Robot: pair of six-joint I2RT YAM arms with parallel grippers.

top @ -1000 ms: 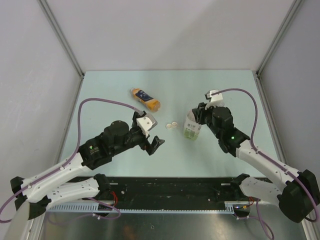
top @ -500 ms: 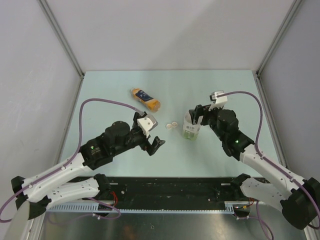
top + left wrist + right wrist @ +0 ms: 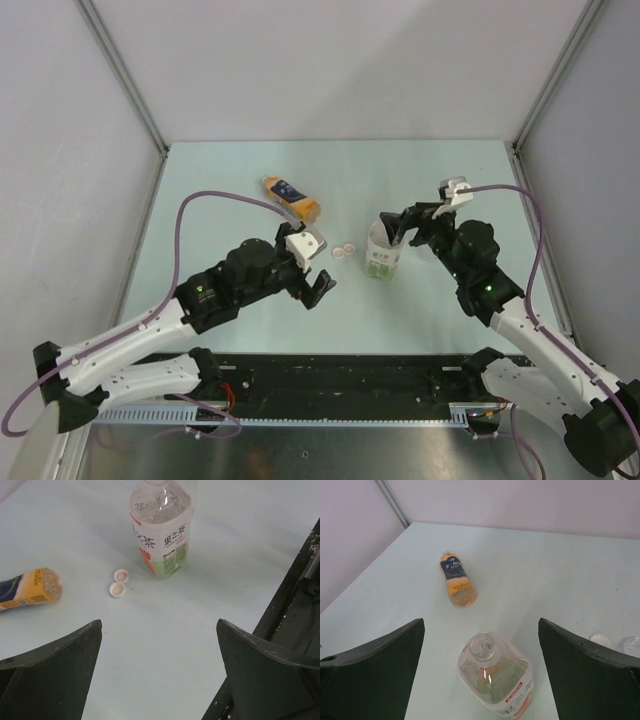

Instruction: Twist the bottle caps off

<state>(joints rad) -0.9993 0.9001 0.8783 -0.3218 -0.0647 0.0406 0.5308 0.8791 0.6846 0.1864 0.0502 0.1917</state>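
A clear tea bottle stands upright with its neck open. Two small whitish bottle caps lie on the table just left of it, seen open side up in the left wrist view. My right gripper is open, hanging just right of and above the bottle's neck, with nothing between its fingers. Left of the caps my left gripper is open and empty, well above bare table. An orange-labelled bottle lies on its side farther back; whether it bears a cap I cannot tell.
The pale green table is walled by grey panels at the left, back and right. A black rail with the arm bases runs along the near edge, and it shows at the right of the left wrist view.
My right gripper has opened, let go of the clear bottle and risen a little. The left arm has shifted slightly right towards the caps. The bottle stays upright.
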